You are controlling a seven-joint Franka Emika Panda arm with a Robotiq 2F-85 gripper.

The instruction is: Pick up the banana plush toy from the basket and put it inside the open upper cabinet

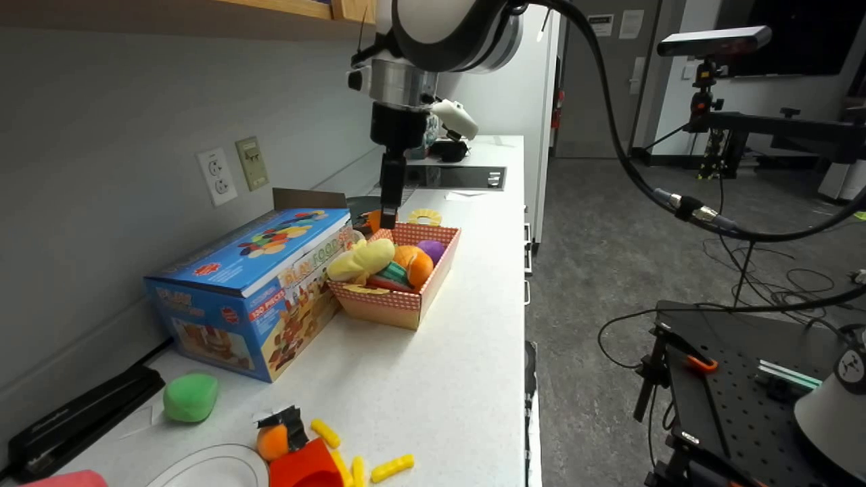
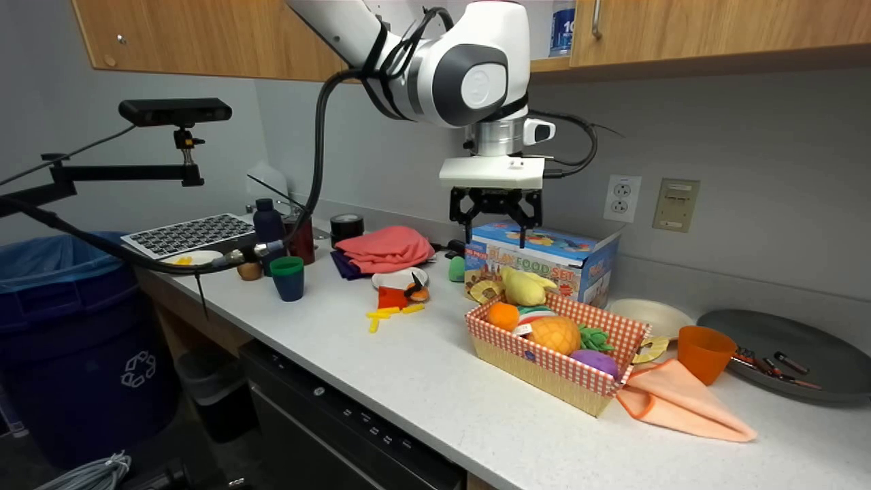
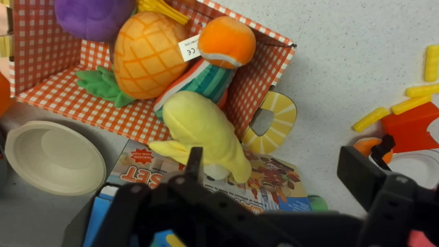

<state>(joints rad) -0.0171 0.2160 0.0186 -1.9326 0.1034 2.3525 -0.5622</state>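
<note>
If it drops straight down, the hand (image 2: 495,243) could catch the play food set box (image 1: 257,301), because the banana plush toy (image 3: 200,125) lies just beside it, at five o'clock in the basket (image 3: 259,77) as seen from the wrist. The fingers stand wide apart, holding nothing. A shallow pinch on the soft fabric might slip, or drag the watermelon plush (image 3: 210,81) it overlaps. The toy looks pale yellow, plump and curved, peel flaps splayed past the rim.
</note>
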